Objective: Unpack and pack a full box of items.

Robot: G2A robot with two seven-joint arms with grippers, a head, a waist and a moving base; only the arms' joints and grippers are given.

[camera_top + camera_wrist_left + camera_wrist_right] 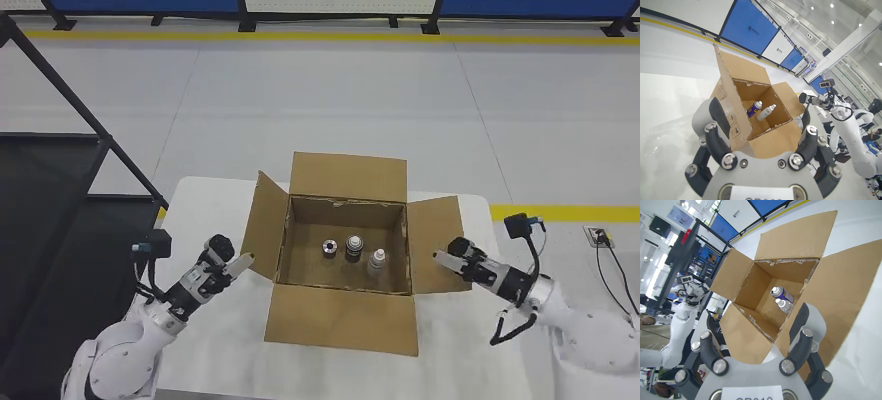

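Note:
An open cardboard box [340,318] stands in the middle of the white table, all flaps folded outward. Inside stand a dark spray can [353,246], a white bottle [377,262] and a small round item [325,248]. The spray can [753,109] and bottle [765,112] stand upright, a little apart; the right wrist view shows the can [781,293] and bottle [784,306] too. My left gripper [232,262] [761,108] hangs open just outside the box's left flap. At the right flap my right gripper [447,252] [755,317] is open, holding nothing.
The white table [200,330] has bare surface on both sides of the box. A black metal frame [60,200] stands off the table's left side. A yellow floor line [560,212] runs past the right edge.

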